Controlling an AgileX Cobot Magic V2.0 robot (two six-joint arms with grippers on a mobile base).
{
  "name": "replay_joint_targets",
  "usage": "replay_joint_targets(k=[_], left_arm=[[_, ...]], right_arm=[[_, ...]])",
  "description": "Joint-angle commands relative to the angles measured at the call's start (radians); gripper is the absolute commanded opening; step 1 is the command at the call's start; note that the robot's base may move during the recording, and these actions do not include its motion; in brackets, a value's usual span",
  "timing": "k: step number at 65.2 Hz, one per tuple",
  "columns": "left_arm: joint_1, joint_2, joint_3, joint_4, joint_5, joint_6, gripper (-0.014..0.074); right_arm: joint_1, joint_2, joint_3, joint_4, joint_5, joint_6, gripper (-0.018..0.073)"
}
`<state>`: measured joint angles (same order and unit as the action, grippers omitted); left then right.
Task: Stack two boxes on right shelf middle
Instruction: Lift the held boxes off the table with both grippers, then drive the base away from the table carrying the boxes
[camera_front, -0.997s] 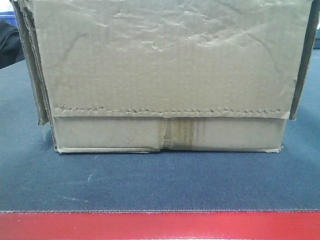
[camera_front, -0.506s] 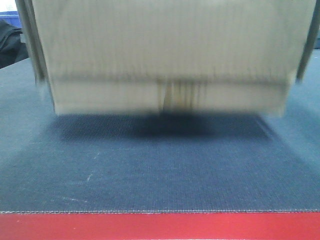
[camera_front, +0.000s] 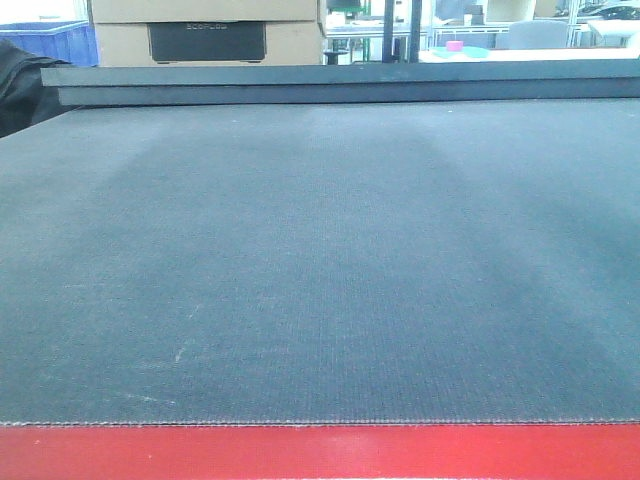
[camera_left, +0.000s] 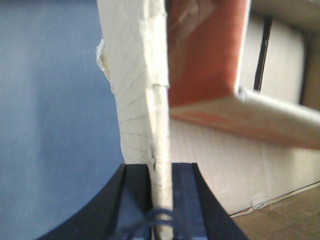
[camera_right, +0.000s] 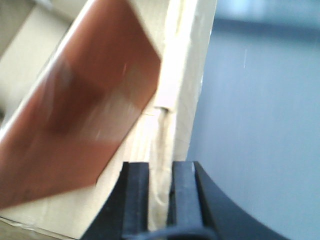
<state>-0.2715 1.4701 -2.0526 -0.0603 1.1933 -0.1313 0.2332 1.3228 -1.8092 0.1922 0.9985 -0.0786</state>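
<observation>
Dark woven-textured table top (camera_front: 320, 280) with red front rail (camera_front: 320, 455) fills the front view; a carton shows in the background at top left. Steel shelf not in any view.

Another brown corrugated cardboard carton (camera_left: 135, 90) appears only in the wrist views, carried between the two arms. A blurred reddish-brown panel (camera_left: 205, 55) sits inside it.

Left gripper (camera_left: 161, 185) pinches one side wall at its rim, a black finger on each face. Right gripper (camera_right: 161, 185) pinches the opposite wall the same way.

Judgement: carry step. A thin wall can tear or slip in the grip, so move both arms together at equal height. Neither spread nor squeeze, and hold the carton level until it is over the shelf.
</observation>
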Motion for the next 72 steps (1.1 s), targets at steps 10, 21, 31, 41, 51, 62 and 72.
replay_joint_targets(k=[10,21,31,41,51,62,72], left_arm=[[0.005,-0.025,-0.02,0.025,-0.037,-0.003,-0.0111],[0.005,-0.023,-0.02,0.025,-0.037,-0.003,-0.0111],[0.005,-0.023,-0.02,0.025,-0.039,-0.003,-0.0111],[0.005,-0.023,-0.02,0.025,-0.039,-0.003,-0.0111],[0.005,-0.023,-0.02,0.025,-0.039,-0.003,-0.0111],[0.005,-0.023,-0.02,0.025,-0.039,-0.003,-0.0111],[0.005,-0.023,-0.02,0.025,-0.039,-0.003,-0.0111]], right_arm=[[-0.01,-0.03,-0.025,-0.024,-0.064,-0.018,-0.0153],[-0.01,-0.03,-0.025,-0.024,-0.064,-0.018,-0.0153],[-0.01,-0.03,-0.025,-0.024,-0.064,-0.018,-0.0153],[-0.01,-0.03,-0.025,-0.024,-0.064,-0.018,-0.0153],[-0.01,-0.03,-0.025,-0.024,-0.064,-0.018,-0.0153],[-0.01,-0.03,-0.025,-0.024,-0.064,-0.018,-0.0153],[-0.01,-0.03,-0.025,-0.024,-0.064,-0.018,-0.0153]])
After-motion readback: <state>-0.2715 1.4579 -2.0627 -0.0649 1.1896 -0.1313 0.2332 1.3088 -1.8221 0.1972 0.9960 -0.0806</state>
